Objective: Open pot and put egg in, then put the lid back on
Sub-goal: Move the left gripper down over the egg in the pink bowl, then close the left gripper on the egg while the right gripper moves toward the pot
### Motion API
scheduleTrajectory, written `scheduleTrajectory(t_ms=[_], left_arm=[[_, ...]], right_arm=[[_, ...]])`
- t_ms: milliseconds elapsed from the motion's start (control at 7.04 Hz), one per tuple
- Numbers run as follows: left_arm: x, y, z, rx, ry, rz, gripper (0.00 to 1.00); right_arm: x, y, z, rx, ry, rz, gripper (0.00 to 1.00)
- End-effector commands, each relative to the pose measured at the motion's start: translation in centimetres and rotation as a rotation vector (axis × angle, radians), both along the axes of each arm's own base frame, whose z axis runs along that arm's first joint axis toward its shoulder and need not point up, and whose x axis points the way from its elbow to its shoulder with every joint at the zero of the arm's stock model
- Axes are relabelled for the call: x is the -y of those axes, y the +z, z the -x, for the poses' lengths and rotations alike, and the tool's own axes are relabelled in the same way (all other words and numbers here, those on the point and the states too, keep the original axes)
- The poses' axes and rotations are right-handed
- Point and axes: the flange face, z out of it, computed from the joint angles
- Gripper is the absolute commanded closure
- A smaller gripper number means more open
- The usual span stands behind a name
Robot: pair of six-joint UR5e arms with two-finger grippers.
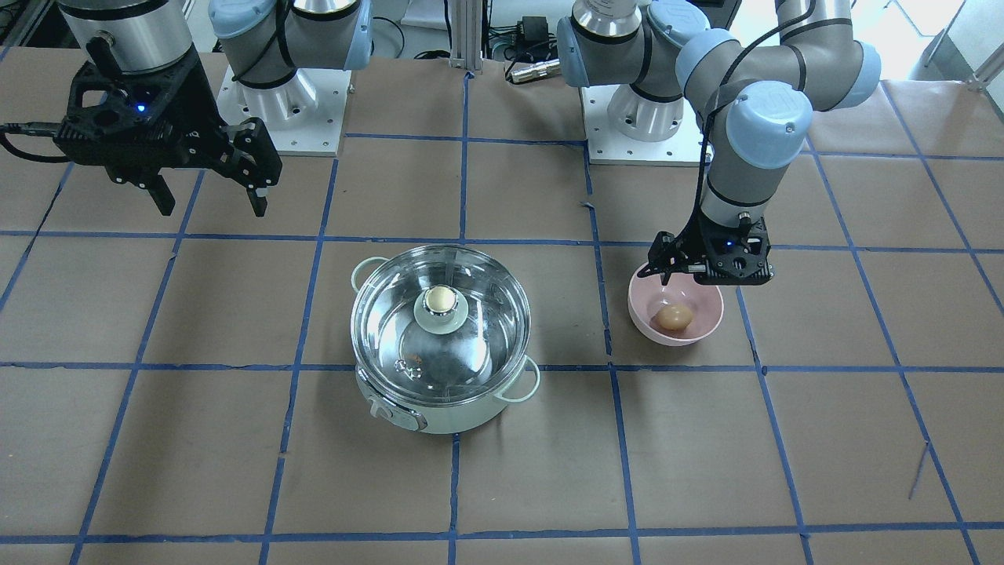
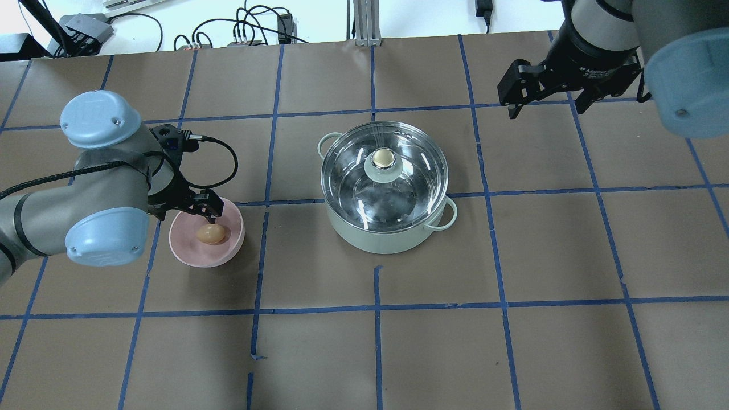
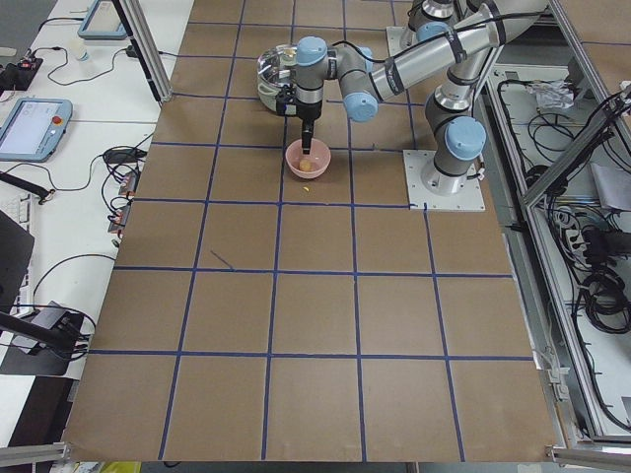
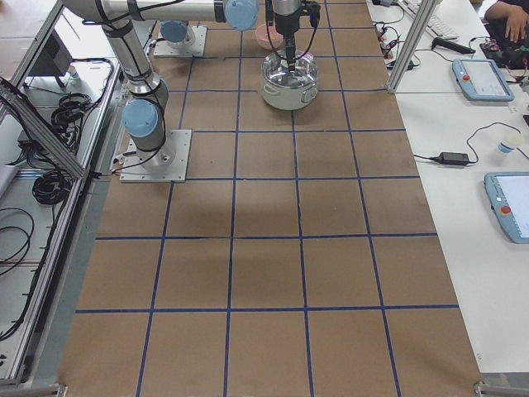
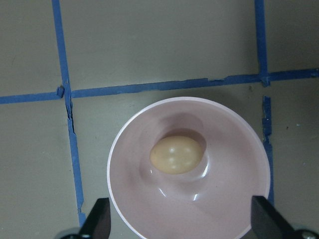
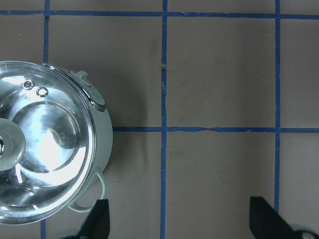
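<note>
Hovering over the pink bowl at the right of the front-facing view, the left gripper held its jaws wide above the egg. The lid sat on the pot at centre; the right gripper hung spread wide, empty, upper left.

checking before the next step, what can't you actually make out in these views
- Pot interior: glare on the lid in the overhead and front-facing views masks what lies inside.
- Lid knob: cut off by the left edge in the right wrist view.
- Left claw: the left wrist view shows only its fingertips at the bottom edge.
- Egg: too small to find in the exterior right view.
</note>
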Motion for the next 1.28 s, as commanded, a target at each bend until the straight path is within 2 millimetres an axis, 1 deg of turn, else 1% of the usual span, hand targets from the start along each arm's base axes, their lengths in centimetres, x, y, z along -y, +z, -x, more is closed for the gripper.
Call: scheduleTrajectory(t_ms=[0,142,284,426,568,711,995,1137], left_arm=[[0.0,-0.6,-0.7,-0.003,-0.012,-0.015,0.03],[-0.2,-1.5,-1.7,-0.007,-0.010,-0.031,0.04],[-0.7,-2.9,-1.9,-0.058,-0.010,-0.023,0.04],[-0.9,-3.7,-1.6,-0.088,-0.037,-0.007,0.04],[-1.0,-3.9,-1.5,-0.090,-0.039,-0.011,0.04],[-0.9,-4.4,-1.5,-0.095,-0.042,-0.020,0.04],[-0.2,-4.4,-1.7,-0.084,-0.126,0.014,0.04],[-0.3,-4.9,-1.7,-0.084,-0.182,-0.001,0.04]], right_arm=[[-0.1,-0.2,0.0,0.001,-0.005,-0.015,0.00],[-0.3,-0.6,-0.2,0.007,0.003,-0.021,0.00],[-0.6,-1.5,-0.7,0.024,0.007,-0.040,0.00],[-0.7,-1.9,-0.8,0.042,0.007,-0.047,0.00],[-0.6,-2.0,-1.2,0.050,0.012,-0.048,0.00],[-0.6,-1.8,-1.1,0.044,0.010,-0.040,0.00],[-0.6,-2.1,-1.2,0.047,0.012,-0.046,0.00],[-0.7,-2.2,-1.1,0.045,0.013,-0.051,0.00]])
